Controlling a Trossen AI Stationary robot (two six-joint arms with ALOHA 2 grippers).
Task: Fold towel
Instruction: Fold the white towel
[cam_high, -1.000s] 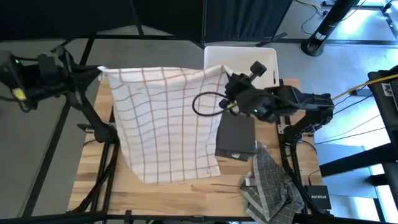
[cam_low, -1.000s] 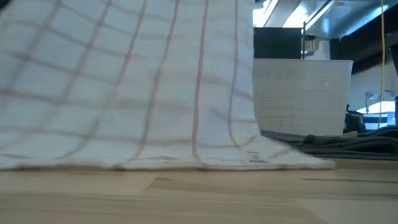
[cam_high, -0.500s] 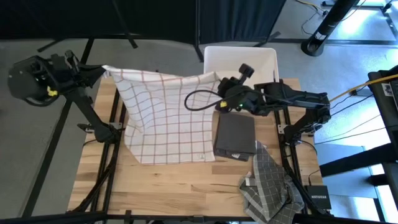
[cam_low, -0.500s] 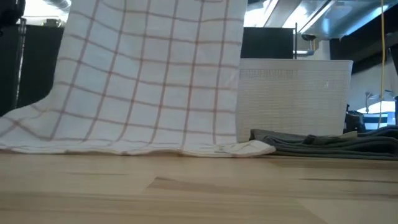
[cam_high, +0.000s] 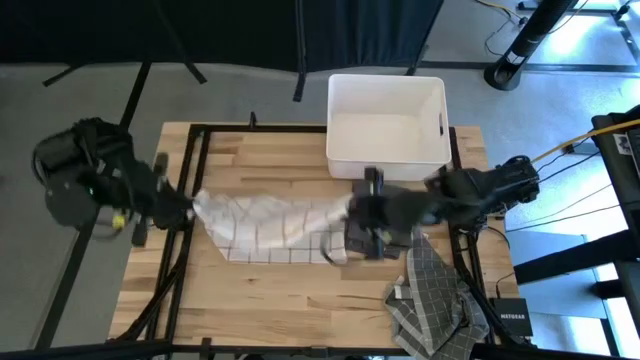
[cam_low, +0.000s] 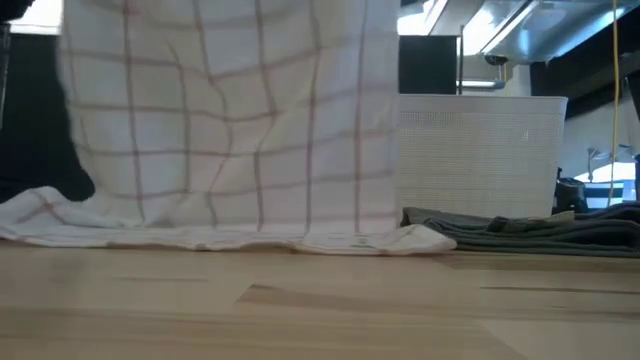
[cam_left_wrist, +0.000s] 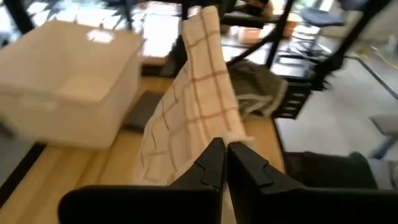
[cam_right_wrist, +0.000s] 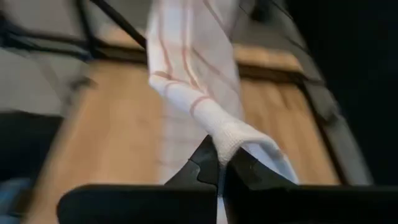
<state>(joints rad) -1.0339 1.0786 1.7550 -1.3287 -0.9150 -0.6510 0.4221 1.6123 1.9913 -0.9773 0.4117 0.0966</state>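
l gripper (cam_high: 190, 208) clamped high; r gripper (cam_high: 352, 210) clamped high, facing it.

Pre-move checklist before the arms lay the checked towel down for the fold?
1. Left pincer shut on towel corner: ok.
2. Right pincer shut on the other corner: ok.
3. Towel's lower edge resting on the table: ok, low view shows it lying on the wood.
4. Towel spread flat between the pincers: not ok, it sags and bunches.
5. Landing area clear: not ok, the dark folded cloth lies right beside the right corner.
6. White bin clear of the towel: ok.
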